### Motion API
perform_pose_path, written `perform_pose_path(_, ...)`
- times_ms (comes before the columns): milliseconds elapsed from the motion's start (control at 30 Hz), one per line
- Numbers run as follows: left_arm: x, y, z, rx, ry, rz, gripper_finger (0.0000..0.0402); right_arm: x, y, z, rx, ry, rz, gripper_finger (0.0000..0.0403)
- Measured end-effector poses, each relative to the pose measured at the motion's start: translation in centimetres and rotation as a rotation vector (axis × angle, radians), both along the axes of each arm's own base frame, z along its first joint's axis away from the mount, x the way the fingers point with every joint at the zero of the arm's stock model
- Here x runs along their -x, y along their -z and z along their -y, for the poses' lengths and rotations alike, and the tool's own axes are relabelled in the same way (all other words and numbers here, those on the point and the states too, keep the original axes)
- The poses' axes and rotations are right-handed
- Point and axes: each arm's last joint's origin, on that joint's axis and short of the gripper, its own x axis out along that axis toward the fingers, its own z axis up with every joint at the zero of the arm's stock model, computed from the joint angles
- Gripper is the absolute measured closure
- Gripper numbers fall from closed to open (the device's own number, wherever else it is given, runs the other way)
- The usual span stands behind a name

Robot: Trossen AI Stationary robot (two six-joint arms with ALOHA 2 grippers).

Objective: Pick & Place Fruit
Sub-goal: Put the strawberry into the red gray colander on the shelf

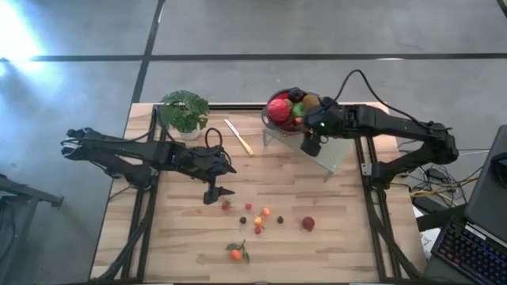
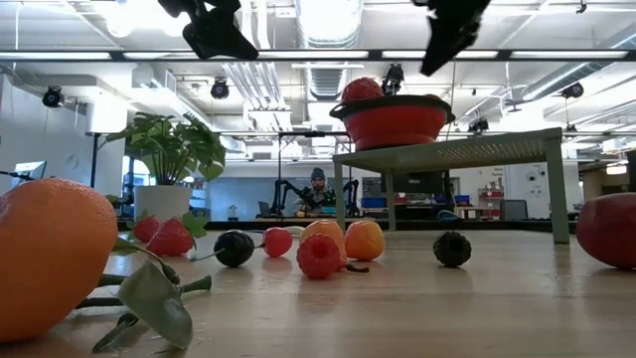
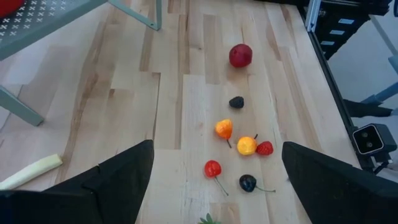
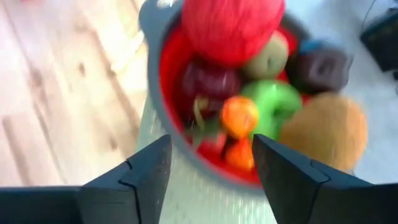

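A red bowl (image 1: 291,111) full of fruit stands on a grey perforated stand (image 1: 329,154) at the far right. In it are a big red apple (image 4: 230,25), a green apple (image 4: 277,102), a brown kiwi (image 4: 326,134) and small orange pieces. My right gripper (image 4: 211,146) hangs open just above the bowl's near rim, with nothing between its fingers. My left gripper (image 3: 217,144) hovers open above the table's middle. Nearer the front, loose fruit rests on the wood: small berries (image 3: 224,129), a red fruit (image 3: 240,55) and a leafy tangerine (image 1: 236,253).
A potted plant (image 1: 184,111) stands at the far left, with a pale knife (image 1: 238,137) lying between it and the stand. Black frame rails (image 1: 146,214) run along both sides of the table. A keyboard (image 1: 467,253) sits off the right edge.
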Motion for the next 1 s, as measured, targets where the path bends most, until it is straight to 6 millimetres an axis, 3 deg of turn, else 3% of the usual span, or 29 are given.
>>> perform_pose_path(200, 0.0, -0.1, 0.0, -0.036, 0.030, 0.012, 0.0041, 2.4, 0.8, -1.1, -0.066, 0.047, -0.096, 0.0217)
perform_pose_path(533, 1.2, 1.4, -0.1, -0.051, 0.034, -0.186, 0.0041, 4.4, 4.3, -1.4, -0.060, 0.089, -0.087, 0.0270)
perform_pose_path(833, 3.2, 2.8, -1.8, -0.189, -0.342, -0.414, 0.0041, 4.0, 8.5, -1.3, -0.018, 0.031, -0.034, 0.0303)
perform_pose_path(1000, 4.1, 3.1, -3.6, -0.049, -0.701, -0.461, 0.0042, 3.7, 9.8, -1.3, -0.010, 0.017, -0.050, 0.0314)
